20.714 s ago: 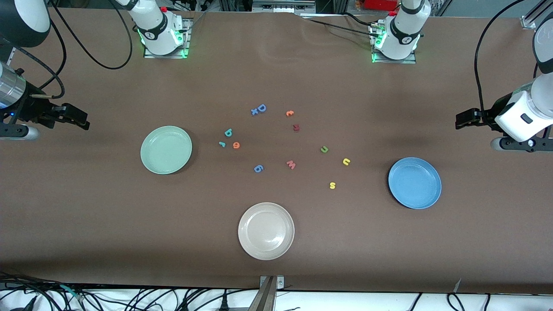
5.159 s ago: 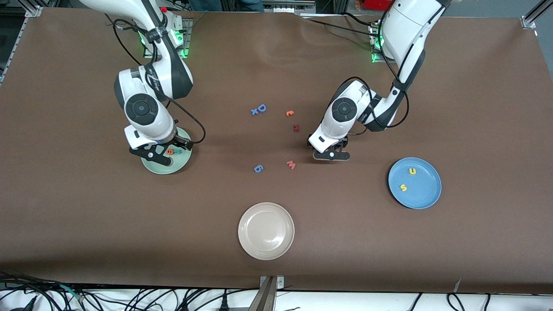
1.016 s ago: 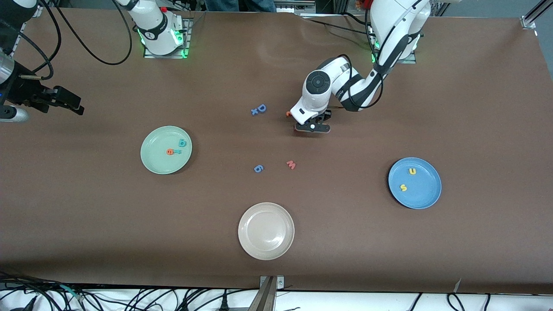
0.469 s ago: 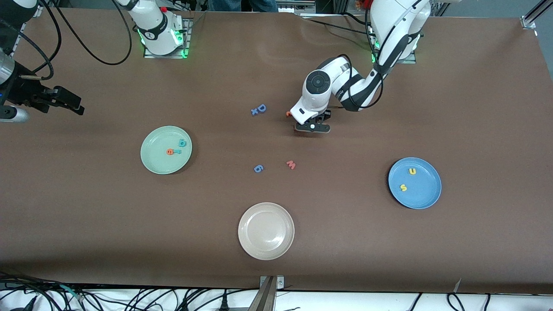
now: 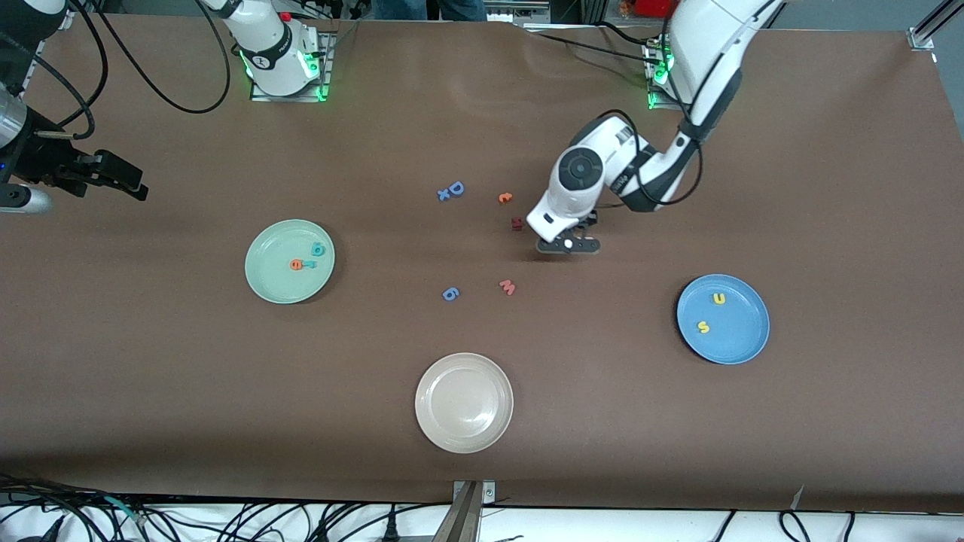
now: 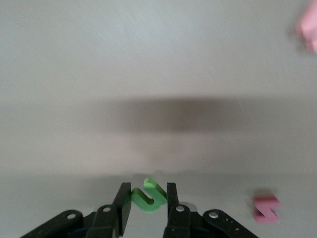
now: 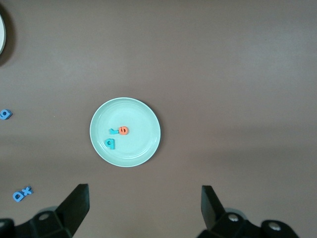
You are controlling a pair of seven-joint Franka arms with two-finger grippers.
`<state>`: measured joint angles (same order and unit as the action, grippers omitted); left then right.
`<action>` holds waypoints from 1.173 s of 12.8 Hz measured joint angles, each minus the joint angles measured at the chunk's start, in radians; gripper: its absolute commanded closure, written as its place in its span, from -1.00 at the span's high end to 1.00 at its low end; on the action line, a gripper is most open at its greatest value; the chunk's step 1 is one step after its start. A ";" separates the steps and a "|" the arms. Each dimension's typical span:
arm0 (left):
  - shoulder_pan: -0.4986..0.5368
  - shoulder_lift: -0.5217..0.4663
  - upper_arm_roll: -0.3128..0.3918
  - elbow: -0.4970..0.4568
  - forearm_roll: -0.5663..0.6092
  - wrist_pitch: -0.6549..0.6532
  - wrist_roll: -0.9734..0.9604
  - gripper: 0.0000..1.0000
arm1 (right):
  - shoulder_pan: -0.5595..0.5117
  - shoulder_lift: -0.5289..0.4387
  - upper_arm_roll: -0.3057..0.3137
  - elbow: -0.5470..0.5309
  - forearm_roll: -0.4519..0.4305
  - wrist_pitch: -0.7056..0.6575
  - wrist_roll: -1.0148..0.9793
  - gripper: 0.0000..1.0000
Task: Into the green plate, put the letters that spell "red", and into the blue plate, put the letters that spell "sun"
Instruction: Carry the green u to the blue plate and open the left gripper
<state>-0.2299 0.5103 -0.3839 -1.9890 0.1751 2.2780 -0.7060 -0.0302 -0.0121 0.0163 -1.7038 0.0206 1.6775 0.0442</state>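
Green foam "n" [image 6: 148, 197] sits pinched between the fingers of the left gripper [image 5: 568, 246], which hangs over bare table between the dark red letter [image 5: 517, 223] and the blue plate [image 5: 745, 350]. On that plate lie the yellow "u" [image 5: 719, 298] and the yellow "s" [image 5: 703, 327], apart from each other. The green plate [image 5: 267, 282], toward the right arm's end of the table, carries the orange "e" [image 5: 297, 264], the teal "r" [image 5: 311, 263] touching it, and the teal "d" [image 5: 319, 248] just beside them. The right gripper [image 7: 143, 208] waits high over that end of the table with its jaws spread wide and nothing in them. The pink "w" [image 5: 507, 287] and the cream-white plate [image 5: 437, 436] lie nearer the front camera.
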 measured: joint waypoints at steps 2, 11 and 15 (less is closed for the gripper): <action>0.092 -0.006 0.002 0.098 -0.001 -0.136 0.128 -0.53 | 0.000 0.000 0.000 0.000 0.000 0.000 0.000 1.00; 0.502 0.028 0.038 0.265 0.062 -0.274 0.657 -0.52 | 0.001 0.001 0.000 0.000 0.001 0.000 0.000 1.00; 0.519 0.092 0.036 0.337 0.086 -0.273 0.667 1.00 | 0.002 0.001 0.000 0.001 0.001 0.000 0.000 1.00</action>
<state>0.2887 0.6028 -0.3476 -1.6521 0.2611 2.0045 -0.0386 -0.0284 -0.0116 0.0162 -1.7030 0.0211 1.6779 0.0446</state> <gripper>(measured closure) 0.581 0.000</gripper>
